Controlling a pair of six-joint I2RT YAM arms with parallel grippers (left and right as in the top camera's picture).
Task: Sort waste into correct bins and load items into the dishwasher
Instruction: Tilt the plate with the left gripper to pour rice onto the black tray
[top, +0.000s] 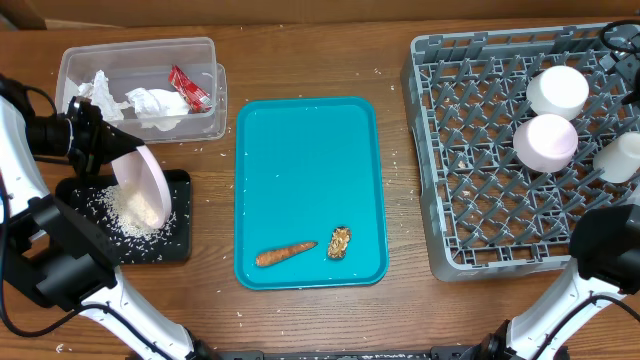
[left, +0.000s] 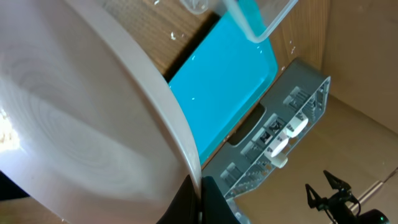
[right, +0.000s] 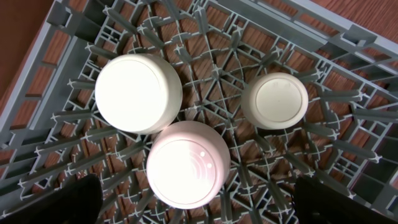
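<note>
My left gripper (top: 105, 150) is shut on the rim of a pale pink dish (top: 142, 185), which tilts steeply over the black tray (top: 178, 250). White rice (top: 125, 215) lies heaped on that tray under the dish. In the left wrist view the dish (left: 81, 124) fills the left half of the frame, its edge pinched in the left gripper (left: 200, 194). The clear tub (top: 216, 95) holds crumpled napkins (top: 150, 105) and a red wrapper (top: 188, 88). A carrot piece (top: 285, 254) and a brown lump (top: 339, 242) lie on the teal tray (top: 310, 160). My right gripper (right: 199, 199) hangs open above the grey dish rack (top: 480, 180).
Upside down in the rack stand a white bowl (right: 138, 92), a pale bowl (right: 186, 162) and a white cup (right: 275, 101), at its back right part. Stray rice grains dot the wooden table around the trays. A cardboard wall runs behind the table.
</note>
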